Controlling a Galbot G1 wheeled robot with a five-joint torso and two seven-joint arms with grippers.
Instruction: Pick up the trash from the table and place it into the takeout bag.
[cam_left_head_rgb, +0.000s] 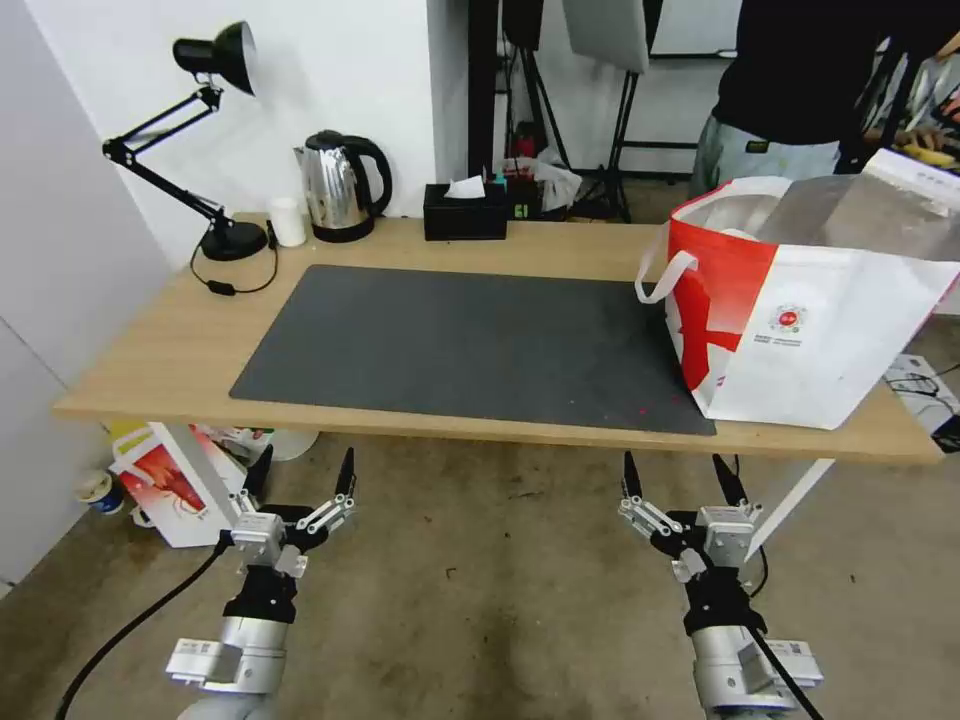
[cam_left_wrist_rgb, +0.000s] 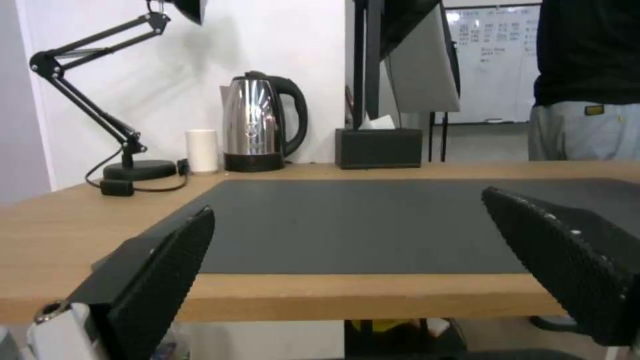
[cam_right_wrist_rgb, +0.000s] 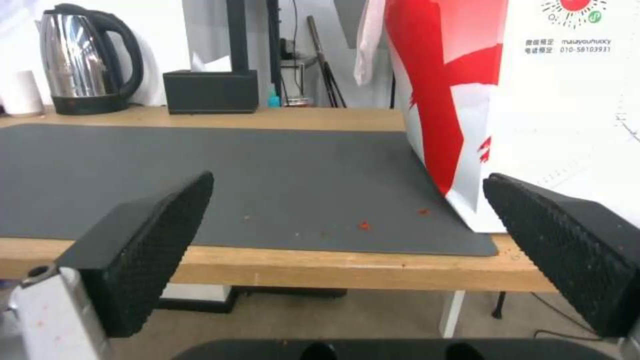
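The table (cam_left_head_rgb: 180, 340) is a long light-wood top with a dark grey mat (cam_left_head_rgb: 470, 340) across its middle. At its right end stands the takeout bag (cam_left_head_rgb: 820, 340), white with a red side panel, its mouth open to the silver lining. It rises close beside the mat's corner in the right wrist view (cam_right_wrist_rgb: 533, 100). The trash is out of view. My left gripper (cam_left_head_rgb: 308, 455) (cam_left_wrist_rgb: 347, 205) hangs open below the table's front edge, left of centre. Lower right, my right gripper (cam_left_head_rgb: 672, 458) (cam_right_wrist_rgb: 348, 177) is open too, in front of the bag's left end.
Along the back edge stand a black desk lamp (cam_left_head_rgb: 230, 240), a small white cup (cam_left_head_rgb: 288, 221), a steel kettle (cam_left_head_rgb: 340, 185) and a black tissue box (cam_left_head_rgb: 465, 212). A red-and-white paper bag (cam_left_head_rgb: 165, 480) lies on the floor under the left end. A person (cam_left_head_rgb: 790, 90) stands behind the bag.
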